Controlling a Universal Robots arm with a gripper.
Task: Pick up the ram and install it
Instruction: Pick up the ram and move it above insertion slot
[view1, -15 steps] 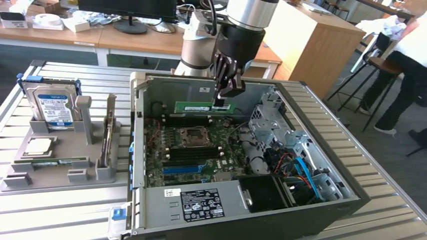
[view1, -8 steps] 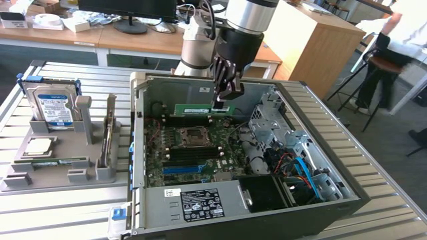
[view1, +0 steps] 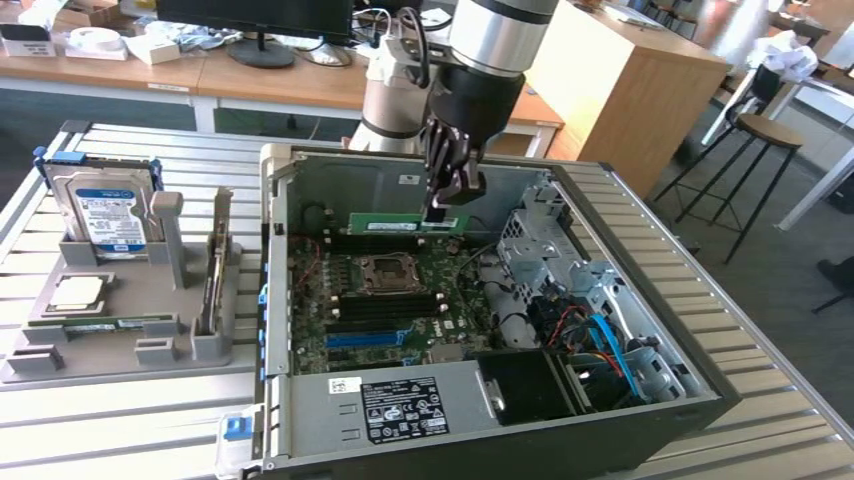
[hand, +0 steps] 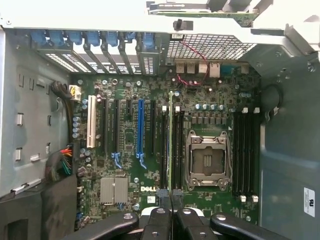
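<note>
The end effector (view1: 441, 212) hung inside the open computer case (view1: 400, 420), its fingers (hand: 161, 212) pressed together on the ram (view1: 400, 224). In the exterior view the ram was a narrow green stick with a white label. It was held level with its long edge down, over the middle of the motherboard (view1: 387, 320). The grip sat towards the end of the stick on the exterior view's right.

In the wrist view the ram (hand: 170, 145) appeared edge-on as a thin line running away from the fingertips. It lay in line with the black memory slots (hand: 164, 145) just beside the empty processor socket (hand: 208, 160). Its lower edge did not touch a slot.

The case stood on a slatted metal bench (view1: 134, 430). On the exterior view's left, a grey holder (view1: 120, 355) on the bench carried an upright blue-labelled hard drive (view1: 110, 215). A square silver processor chip (view1: 78, 293) lay flat in front of the drive, well apart from the end effector.
</note>
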